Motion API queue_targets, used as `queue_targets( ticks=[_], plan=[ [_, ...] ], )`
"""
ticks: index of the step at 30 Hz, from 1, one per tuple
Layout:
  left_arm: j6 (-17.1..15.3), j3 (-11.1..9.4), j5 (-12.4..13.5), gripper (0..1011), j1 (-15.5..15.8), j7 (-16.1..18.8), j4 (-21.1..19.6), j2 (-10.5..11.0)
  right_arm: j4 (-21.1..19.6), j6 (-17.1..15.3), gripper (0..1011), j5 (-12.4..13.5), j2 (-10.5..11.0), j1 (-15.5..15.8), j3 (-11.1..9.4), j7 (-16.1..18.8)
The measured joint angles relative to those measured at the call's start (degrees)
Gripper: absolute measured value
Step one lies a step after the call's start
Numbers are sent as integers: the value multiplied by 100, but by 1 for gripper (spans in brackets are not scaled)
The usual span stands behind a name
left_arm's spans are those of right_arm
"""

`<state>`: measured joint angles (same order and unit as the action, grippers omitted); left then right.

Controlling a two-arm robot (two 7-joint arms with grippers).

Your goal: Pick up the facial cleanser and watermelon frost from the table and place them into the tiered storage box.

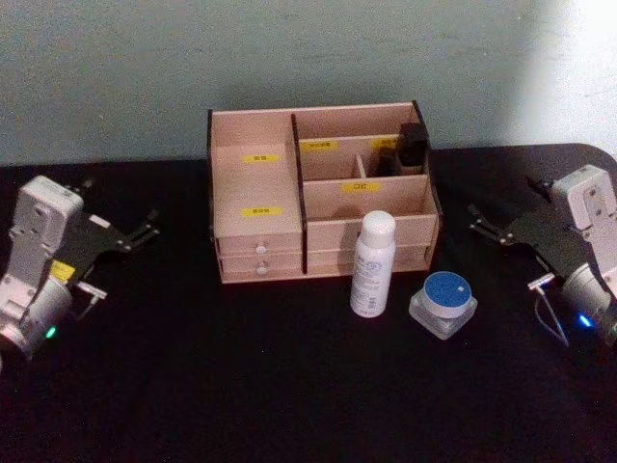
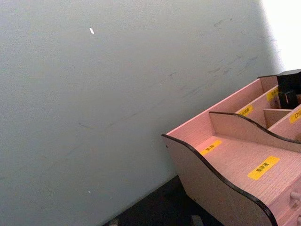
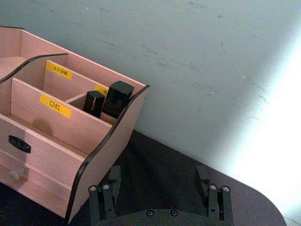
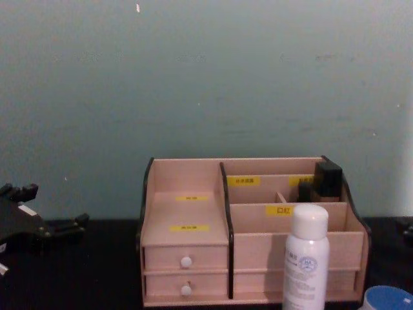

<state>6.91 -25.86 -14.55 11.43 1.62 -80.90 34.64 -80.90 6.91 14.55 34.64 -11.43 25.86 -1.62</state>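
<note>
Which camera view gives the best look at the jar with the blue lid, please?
The head view. There the watermelon frost stands whole, blue lid and clear body, right of the facial cleanser. The chest view catches just part of its lid at the bottom edge. Both wrist views face the tiered storage box and the wall.

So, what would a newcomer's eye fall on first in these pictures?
The pink tiered storage box, centred at the back. Before its right half stand the white facial cleanser and, further right, the blue-lidded watermelon frost. The left gripper and right gripper sit open at the sides.
</note>
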Motion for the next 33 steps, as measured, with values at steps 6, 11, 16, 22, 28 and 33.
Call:
queue_targets(
  ticks=[6, 11, 16, 22, 28, 33],
  plan=[
    [0, 0, 0, 1001, 0, 0, 1, 0, 0, 0, 1003, 0, 0, 0, 0, 0],
    [0, 0, 0, 1001, 0, 0, 0, 0, 0, 0, 1003, 0, 0, 0, 0, 0],
    [0, 0, 0, 1001, 0, 0, 0, 0, 0, 0, 1002, 0, 0, 0, 0, 0],
    [0, 0, 0, 1001, 0, 0, 0, 0, 0, 0, 1003, 0, 0, 0, 0, 0],
    [0, 0, 0, 1001, 0, 0, 0, 0, 0, 0, 1002, 0, 0, 0, 0, 0],
    [0, 0, 0, 1001, 0, 0, 0, 0, 0, 0, 1003, 0, 0, 1, 0, 0]
  ],
)
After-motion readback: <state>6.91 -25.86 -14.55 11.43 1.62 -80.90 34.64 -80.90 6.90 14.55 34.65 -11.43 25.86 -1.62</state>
